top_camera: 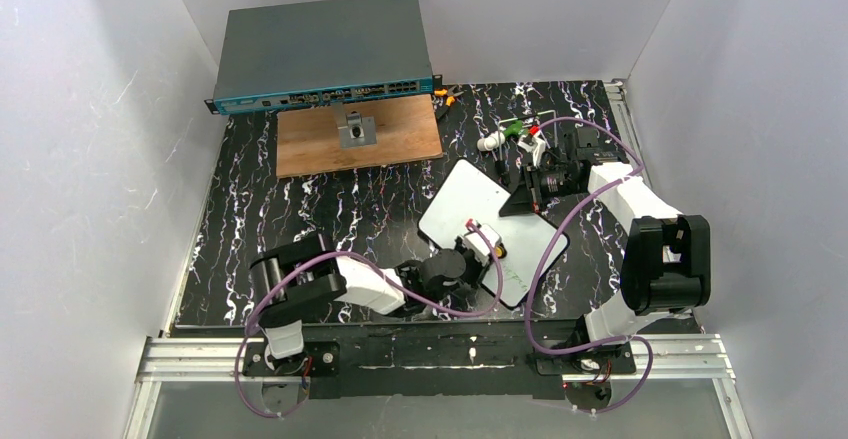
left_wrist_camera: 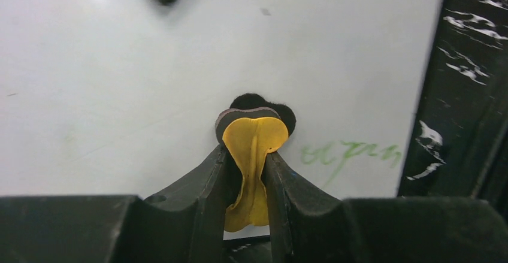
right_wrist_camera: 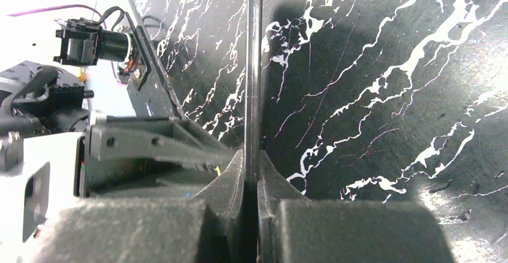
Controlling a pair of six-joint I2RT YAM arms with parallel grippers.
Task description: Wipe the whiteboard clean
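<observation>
Green scribble (left_wrist_camera: 350, 153) on the whiteboard (left_wrist_camera: 150, 65), plain only in left wrist view; left claw (left_wrist_camera: 251, 155) pinches a yellow pad (left_wrist_camera: 256, 132) against it. Right wrist view: right claw (right_wrist_camera: 251, 162) clamped on the board's rim. Board lies centre-right on desk (top_camera: 300, 209).

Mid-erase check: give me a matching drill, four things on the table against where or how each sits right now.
Things
1. yellow-and-black soft eraser pad
2. glossy white rectangular whiteboard
3. green handwritten marks
4. brown flat wooden board

States
A. at the far side, beside the grey metal network switch
B. pinched between the fingers of the left gripper
C. edge clamped by the fingers of the right gripper
D. unerased, right of the pad in the left wrist view

Pairs: 1-B; 2-C; 3-D; 4-A
</observation>
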